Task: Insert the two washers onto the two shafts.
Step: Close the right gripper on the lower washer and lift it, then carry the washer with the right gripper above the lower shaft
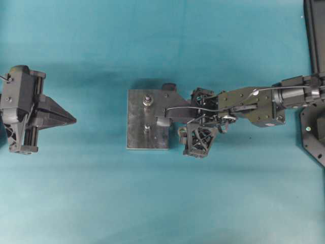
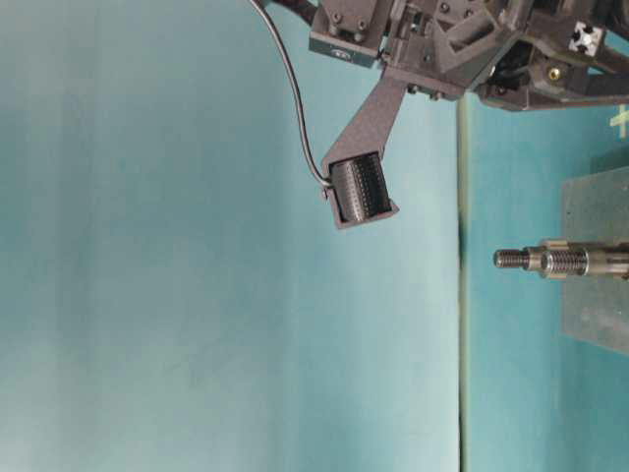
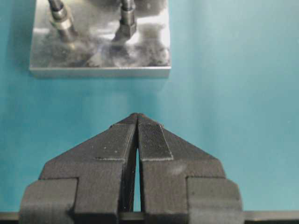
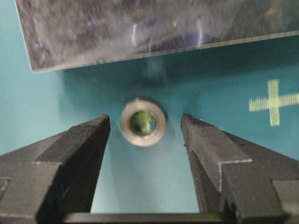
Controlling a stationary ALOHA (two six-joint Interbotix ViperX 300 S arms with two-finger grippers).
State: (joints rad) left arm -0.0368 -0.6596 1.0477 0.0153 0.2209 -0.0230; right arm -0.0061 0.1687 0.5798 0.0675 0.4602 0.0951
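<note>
The washer (image 4: 143,122), a small steel ring, lies flat on the teal cloth just off the edge of the metal plate (image 4: 154,28). My right gripper (image 4: 145,120) is open, one fingertip on each side of the washer, neither touching it. Two threaded shafts (image 1: 148,100) (image 1: 147,128) stand upright on the plate (image 1: 137,122); one shaft (image 2: 550,260) also shows in the table-level view. My left gripper (image 1: 73,120) hangs shut and holds nothing, well to the left of the plate. In the left wrist view its shut tips (image 3: 137,116) point at the plate (image 3: 100,60).
My right arm (image 1: 244,104) reaches in from the right, its wrist camera (image 2: 359,192) over the plate's right edge. A pale cross mark (image 4: 273,102) is printed on the cloth to the right of the washer as seen in the right wrist view. Open teal cloth surrounds the plate.
</note>
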